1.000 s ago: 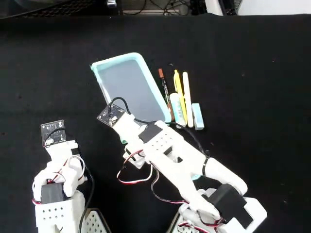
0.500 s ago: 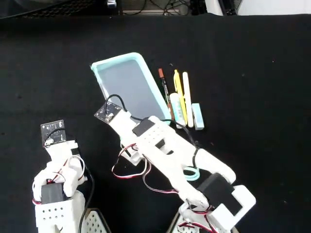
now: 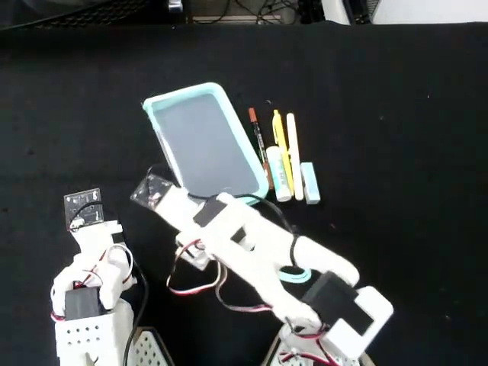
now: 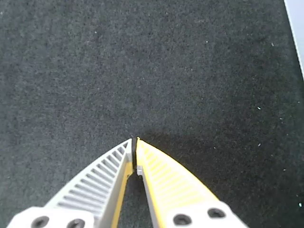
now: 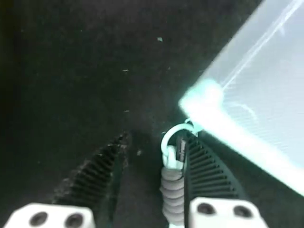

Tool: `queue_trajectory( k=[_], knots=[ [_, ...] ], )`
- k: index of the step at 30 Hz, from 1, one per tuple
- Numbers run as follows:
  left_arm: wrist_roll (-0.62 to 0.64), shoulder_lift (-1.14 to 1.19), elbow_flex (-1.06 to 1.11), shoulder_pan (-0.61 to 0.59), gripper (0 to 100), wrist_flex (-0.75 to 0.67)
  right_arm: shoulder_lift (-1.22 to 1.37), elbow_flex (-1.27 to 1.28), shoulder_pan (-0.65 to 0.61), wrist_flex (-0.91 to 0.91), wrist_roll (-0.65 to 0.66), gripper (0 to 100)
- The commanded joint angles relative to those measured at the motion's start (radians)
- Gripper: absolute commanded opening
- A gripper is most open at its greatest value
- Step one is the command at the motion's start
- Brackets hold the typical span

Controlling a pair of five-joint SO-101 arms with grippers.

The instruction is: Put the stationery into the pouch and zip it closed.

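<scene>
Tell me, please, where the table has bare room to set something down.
The table is bare right of the stationery, left of the pouch, and along the far edge. Crowded: between pouch and stationery, and the pouch's near corner by the right gripper.

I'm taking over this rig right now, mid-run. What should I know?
Left gripper: fingers shut, empty, over bare cloth.
Right gripper: fingers open at the near corner of the pouch, zip pull beside one finger, not gripped.
Stationery: in a row on the cloth beside the pouch.
Done: nothing packed. Left: load every piece, zip closed.
</scene>
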Motion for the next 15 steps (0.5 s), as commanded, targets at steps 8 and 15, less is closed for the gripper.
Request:
queue_trajectory(
  k=[8,15],
  knots=[
    [-0.011,-0.009,0.013,0.005,3,0.005,0.028,-0.027,0.078,-0.052,0.054,2.6],
    [-0.011,-0.009,0.013,0.005,3,0.005,0.005,0.004,0.075,-0.044,0.057,1.2]
  ],
)
